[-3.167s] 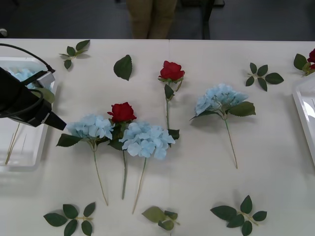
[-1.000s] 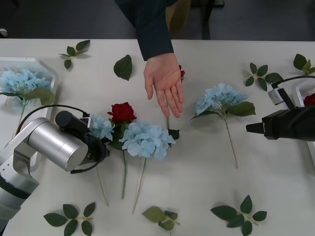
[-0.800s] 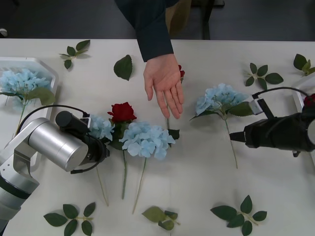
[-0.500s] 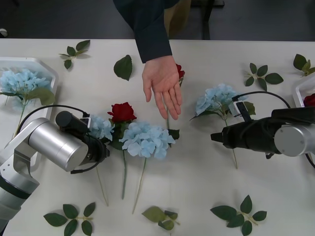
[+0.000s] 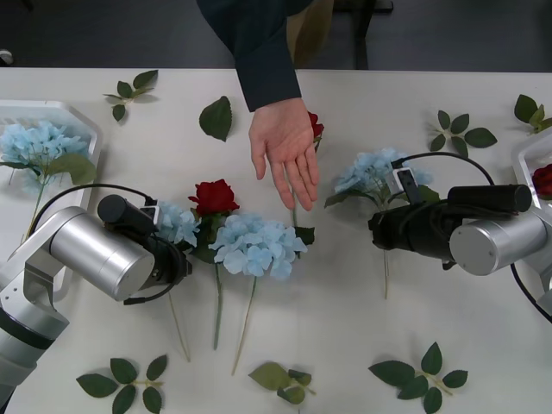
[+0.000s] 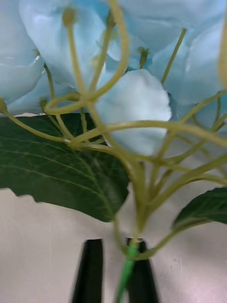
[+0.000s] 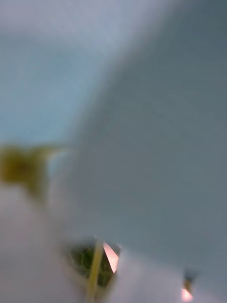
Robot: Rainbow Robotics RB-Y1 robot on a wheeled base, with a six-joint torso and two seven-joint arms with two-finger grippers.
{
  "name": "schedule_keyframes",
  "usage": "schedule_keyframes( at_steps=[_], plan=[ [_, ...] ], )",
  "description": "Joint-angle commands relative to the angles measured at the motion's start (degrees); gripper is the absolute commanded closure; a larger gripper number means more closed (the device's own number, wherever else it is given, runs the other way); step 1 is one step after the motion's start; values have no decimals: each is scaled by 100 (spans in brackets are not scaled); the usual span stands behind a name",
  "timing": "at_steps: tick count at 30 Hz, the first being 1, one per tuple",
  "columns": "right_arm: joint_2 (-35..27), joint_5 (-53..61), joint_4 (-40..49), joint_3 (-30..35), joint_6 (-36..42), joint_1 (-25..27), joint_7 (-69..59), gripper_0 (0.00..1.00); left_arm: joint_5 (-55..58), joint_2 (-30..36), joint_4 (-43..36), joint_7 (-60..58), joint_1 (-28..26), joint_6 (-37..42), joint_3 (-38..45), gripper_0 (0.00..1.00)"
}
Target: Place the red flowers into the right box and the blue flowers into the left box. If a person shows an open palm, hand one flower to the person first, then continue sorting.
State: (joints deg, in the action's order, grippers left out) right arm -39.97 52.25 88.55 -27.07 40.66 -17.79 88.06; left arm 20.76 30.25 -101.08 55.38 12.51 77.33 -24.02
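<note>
Not yet gripping: our right gripper (image 6: 116,272) has its fingers open around the stem of a blue flower (image 5: 369,172) right of table centre, about 3 o'clock.
Left gripper: (image 5: 177,263) parked against the blue flower (image 5: 177,222) at 9 o'clock; we cannot tell its finger state.
Person's hand: (image 5: 283,148) flat, palm open, empty, over the table near 12 o'clock.
Red flower: (image 5: 213,197) centre, touching another blue flower (image 5: 257,245).
Left box: (image 5: 82,116) 10 o'clock, one blue flower (image 5: 34,142) inside.
Right box: (image 5: 523,157) 3 o'clock edge.
</note>
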Motion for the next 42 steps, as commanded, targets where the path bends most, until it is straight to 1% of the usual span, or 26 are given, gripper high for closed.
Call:
schedule_keyframes(
  at_steps=[1,4,5,7,9,12,14,15,16,19,21,25,27,30,33,35,37,39,42],
  plan=[
    [-55,233,260,219,-84,-146,71,100,-63,-63,-52,52,-117,-69,-68,0],
    [-187,373,444,290,-84,-120,98,100,-63,-72,-61,52,-108,-77,-68,0],
    [-407,628,717,395,-84,-50,124,100,-63,-72,-61,61,-117,-69,-68,0],
    [-617,901,1007,580,-75,91,159,100,-63,-81,-61,61,-117,-69,-59,0],
    [-846,1138,1446,984,-75,399,221,100,-63,-81,-70,61,-117,-77,-68,0],
    [-978,1384,2061,1634,65,944,282,100,-63,-72,-70,69,-117,-77,-68,0],
    [-978,1665,2615,2267,215,1462,344,100,-63,-81,-70,69,-117,-77,-68,0],
    [-969,1727,2791,2443,259,1603,361,100,-63,-72,-70,69,-117,-77,-68,0],
    [-925,1876,3336,2953,382,2007,414,100,-63,-81,-87,69,-117,-77,-59,0],
    [-670,1999,4179,3489,461,2473,467,100,-63,-63,-184,69,-117,-34,-59,0],
    [-407,1938,4698,3629,452,2526,476,100,-63,-63,-342,61,-117,169,-6,0],
    [59,1560,5217,3515,434,2165,519,100,-46,-63,-791,61,-117,810,152,0],
    [367,1191,5322,3269,434,1761,555,100,-37,-63,-1037,52,-117,1171,196,0],
    [683,813,5269,2830,426,1198,590,100,-28,-63,-1230,43,-117,1452,231,0],
    [973,145,5023,2373,329,548,634,100,16,-63,-1362,43,-117,1610,231,0],
    [1140,-242,4777,2126,144,267,660,100,121,-63,-1362,43,-117,1592,231,0],
    [1219,-488,4584,1959,-84,126,686,100,148,-63,-1362,43,-117,1584,231,0],
    [1316,-761,4232,1678,-541,-76,695,100,191,-63,-1353,34,-117,1575,231,0],
    [1369,-1007,3828,1371,-1148,-217,704,100,218,-63,-1353,8,-143,1540,196,0]
  ],
)
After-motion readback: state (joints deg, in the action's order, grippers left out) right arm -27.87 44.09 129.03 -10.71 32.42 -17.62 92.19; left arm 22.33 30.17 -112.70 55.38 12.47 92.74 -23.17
